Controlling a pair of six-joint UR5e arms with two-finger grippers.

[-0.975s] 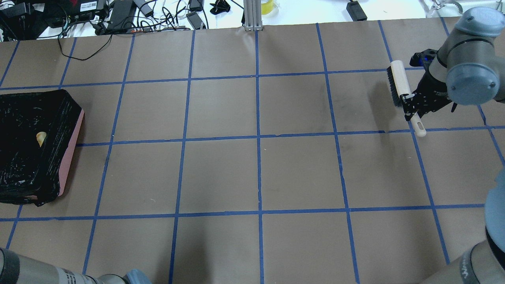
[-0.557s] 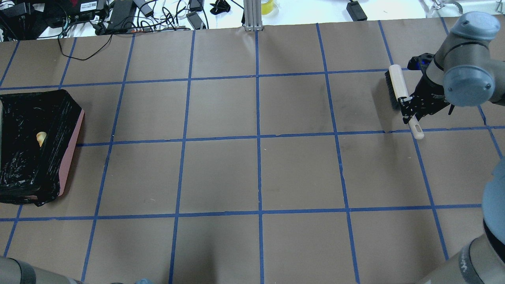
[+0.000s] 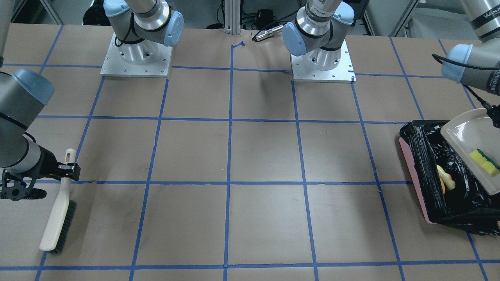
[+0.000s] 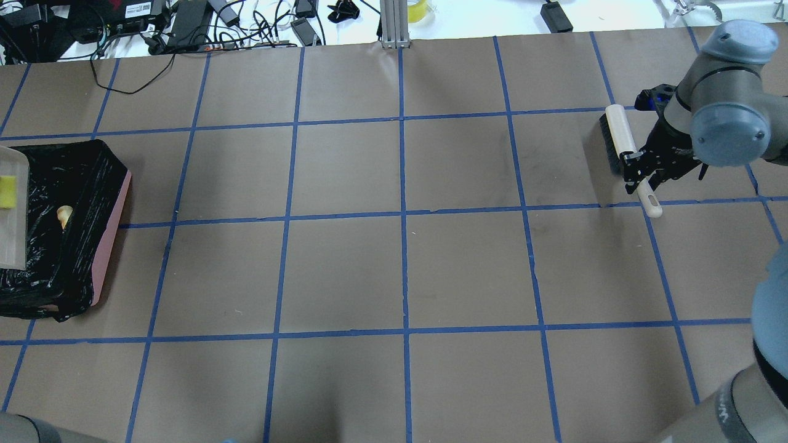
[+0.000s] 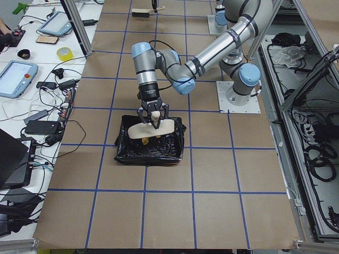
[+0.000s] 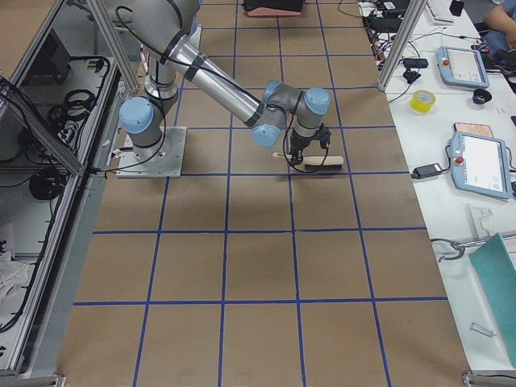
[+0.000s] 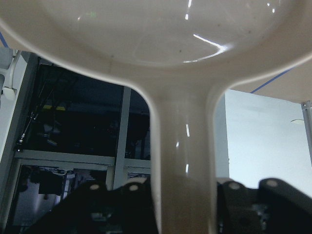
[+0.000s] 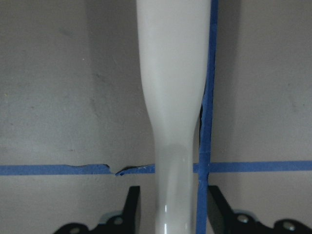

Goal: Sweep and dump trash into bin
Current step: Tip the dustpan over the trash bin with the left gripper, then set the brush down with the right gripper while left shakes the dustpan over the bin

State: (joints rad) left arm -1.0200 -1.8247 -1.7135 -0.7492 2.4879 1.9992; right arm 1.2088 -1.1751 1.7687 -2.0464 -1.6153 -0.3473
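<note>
The bin (image 3: 415,164), pink with a black bag liner, sits at the table's left end (image 4: 114,209). My left gripper (image 7: 183,192) is shut on the handle of the beige dustpan (image 3: 465,136), held tilted over the bin (image 5: 151,128). The yellow sponge chunk (image 3: 484,162) lies on the dustpan (image 4: 7,183). The tan croissant-like piece (image 3: 445,179) (image 4: 64,215) lies inside the bin. The potato-like lump is hidden. My right gripper (image 4: 640,167) is opening around the handle of the beige brush (image 4: 617,132), bristles on the table (image 3: 58,218).
Brown paper with blue tape grid lines covers the table (image 4: 400,264). Cables and power bricks (image 4: 184,24) lie beyond the far edge. The two arm bases (image 3: 134,58) stand on plates at the robot's side.
The dustpan with the sponge has come into the overhead view over the bin's left part. The left arm's elbow has nearly left the bottom edge. The brush shifted slightly with the right gripper.
</note>
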